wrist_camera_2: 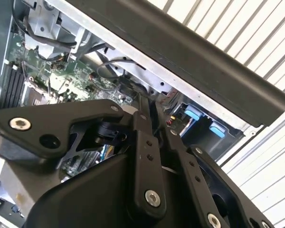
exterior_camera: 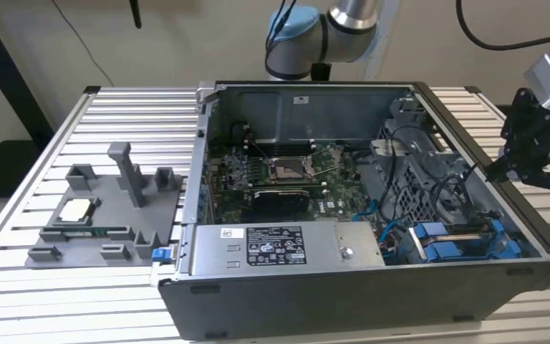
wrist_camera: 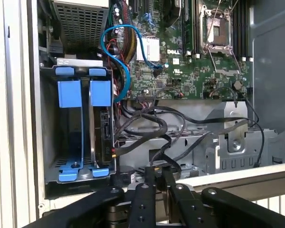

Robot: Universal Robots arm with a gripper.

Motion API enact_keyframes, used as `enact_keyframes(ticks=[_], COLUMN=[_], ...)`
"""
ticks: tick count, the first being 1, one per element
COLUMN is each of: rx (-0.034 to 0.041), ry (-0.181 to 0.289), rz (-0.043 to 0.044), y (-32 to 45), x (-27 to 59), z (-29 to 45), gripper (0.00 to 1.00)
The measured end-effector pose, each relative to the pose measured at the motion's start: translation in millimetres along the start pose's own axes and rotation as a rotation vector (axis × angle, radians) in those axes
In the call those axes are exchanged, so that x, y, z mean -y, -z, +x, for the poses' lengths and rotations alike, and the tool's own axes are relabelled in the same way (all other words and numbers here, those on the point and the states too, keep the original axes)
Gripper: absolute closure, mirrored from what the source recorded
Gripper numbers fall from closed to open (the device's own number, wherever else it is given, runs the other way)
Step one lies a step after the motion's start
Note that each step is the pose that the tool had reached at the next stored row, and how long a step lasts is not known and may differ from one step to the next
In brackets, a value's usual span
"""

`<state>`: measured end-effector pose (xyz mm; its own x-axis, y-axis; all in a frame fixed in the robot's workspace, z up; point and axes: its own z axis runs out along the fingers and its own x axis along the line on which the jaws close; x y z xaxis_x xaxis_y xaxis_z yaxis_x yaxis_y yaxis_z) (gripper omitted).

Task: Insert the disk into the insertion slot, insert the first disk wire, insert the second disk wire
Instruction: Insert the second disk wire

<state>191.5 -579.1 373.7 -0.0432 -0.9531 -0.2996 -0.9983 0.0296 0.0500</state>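
Note:
The disk (wrist_camera: 105,135) stands on edge in the drive cage at the case's corner, held in its bright blue carrier (wrist_camera: 80,95). In the exterior view the blue carrier (exterior_camera: 458,242) lies at the case's front right. A blue wire (wrist_camera: 115,35) loops from the motherboard down toward the disk, and black wires (wrist_camera: 147,121) run beside its end. My gripper (exterior_camera: 493,174) hangs over the case's wall on the exterior view's right, apart from the disk. In both wrist views the black fingers (wrist_camera: 146,183) lie close together with a black wire between them, gripper (wrist_camera_2: 149,111) slightly open and closing.
A grey power supply box (exterior_camera: 285,247) with a white label fills the case front. The motherboard (exterior_camera: 289,172) lies in the middle. A grey fixture (exterior_camera: 112,208) with small parts sits on the slatted table (exterior_camera: 26,287) at the exterior view's left.

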Motion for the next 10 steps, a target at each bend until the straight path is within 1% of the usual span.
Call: enact_keyframes(ticks=[1, 6, 8, 10], rx=[0.0001, 0.0001, 0.0000, 0.0000], ry=[0.000, 0.000, 0.000, 0.000], rz=[0.0000, 0.0001, 0.0000, 0.0001], y=[0.0, 0.0, 0.0, -0.1], x=[0.0, -0.6, -3.9, -9.6], z=[0.1, 0.3, 0.6, 0.9], gripper=[0.84, 0.84, 0.84, 0.84])
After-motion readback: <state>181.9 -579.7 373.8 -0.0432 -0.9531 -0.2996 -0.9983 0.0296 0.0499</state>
